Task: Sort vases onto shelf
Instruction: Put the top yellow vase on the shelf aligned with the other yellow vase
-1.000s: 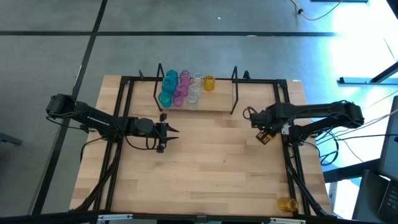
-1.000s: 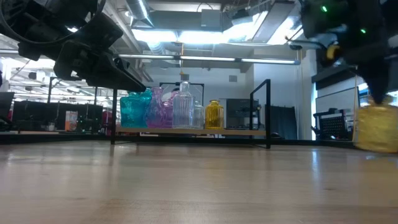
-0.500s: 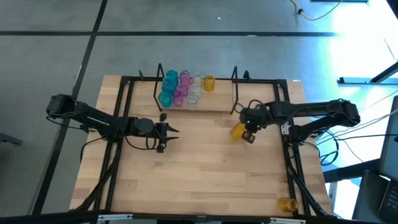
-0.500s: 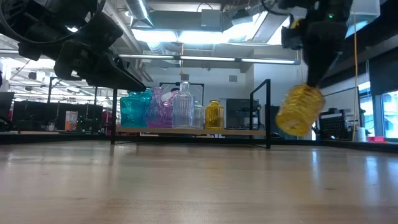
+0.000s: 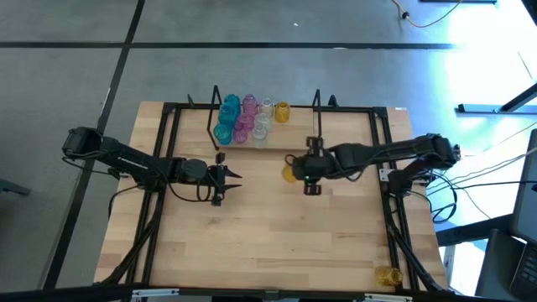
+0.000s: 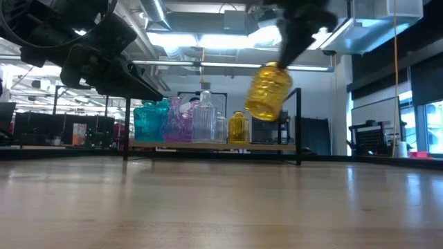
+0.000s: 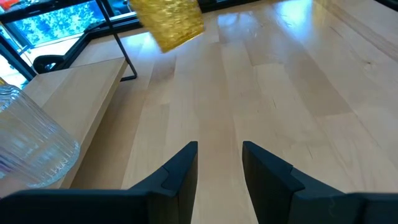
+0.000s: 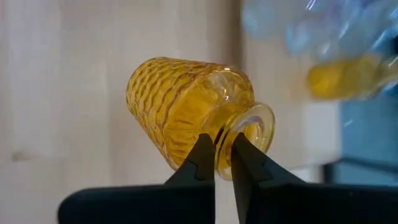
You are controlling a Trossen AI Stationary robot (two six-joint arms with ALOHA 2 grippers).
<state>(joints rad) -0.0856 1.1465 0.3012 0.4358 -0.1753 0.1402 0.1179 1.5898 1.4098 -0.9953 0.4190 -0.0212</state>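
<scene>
**Yellow vase pinched by its rim, held above the table**

While the left gripper (image 5: 225,176) hangs over mid-table with fingers parted and empty, arm reaching in from the left edge, the shelf (image 5: 277,138) carries teal, pink, clear and yellow vases (image 5: 243,119) bunched at its left end. Right gripper (image 5: 300,170), arm stretched leftward, pinches the yellow vase (image 8: 186,115) at its rim; body tilted, clear of the tabletop, just before the shelf. Another yellow vase (image 5: 388,274) sits at the table's near right corner.

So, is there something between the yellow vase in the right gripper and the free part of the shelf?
Nothing visible. The right gripper holds the yellow vase by its rim, above the table just before the shelf, whose nearest part is bare.
</scene>
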